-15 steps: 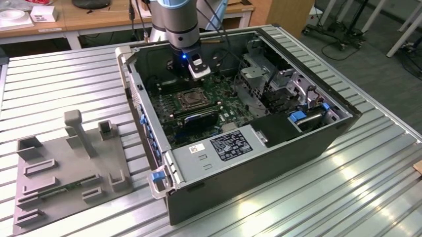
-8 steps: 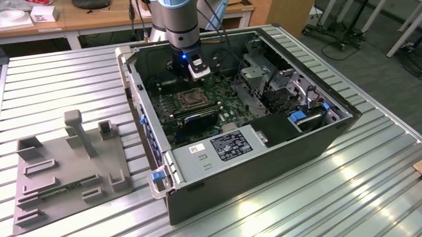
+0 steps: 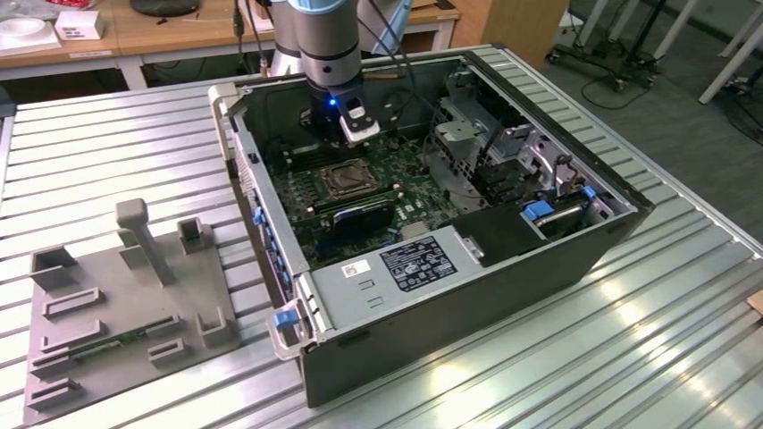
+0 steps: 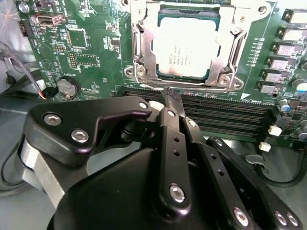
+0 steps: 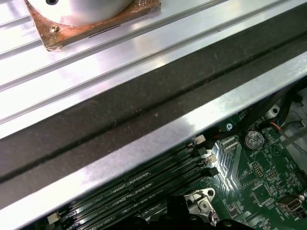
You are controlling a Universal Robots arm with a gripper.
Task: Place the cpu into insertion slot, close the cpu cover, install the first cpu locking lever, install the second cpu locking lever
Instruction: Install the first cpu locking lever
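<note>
The cpu (image 4: 188, 44) lies flat in the insertion slot (image 4: 225, 79) on the green motherboard, its pale square top facing up. The silvery cpu cover (image 4: 144, 45) lies down around it, framing the chip through its window. In the exterior view the insertion slot (image 3: 347, 180) sits mid-board inside the open computer case. My gripper (image 4: 171, 98) hangs just beside the slot, over the black memory slots, with its black fingers (image 4: 168, 143) pressed together and nothing between them. In the exterior view the gripper (image 3: 334, 147) is low inside the case, at the far side of the slot.
Long black memory slots (image 4: 230, 115) run beside the socket. A coin battery (image 4: 67, 87) and cables sit near the board's edge. The case wall (image 5: 144, 139) stands close to the arm. Drive cages (image 3: 524, 170) fill the exterior view's right; a grey fixture (image 3: 120, 295) lies at its left.
</note>
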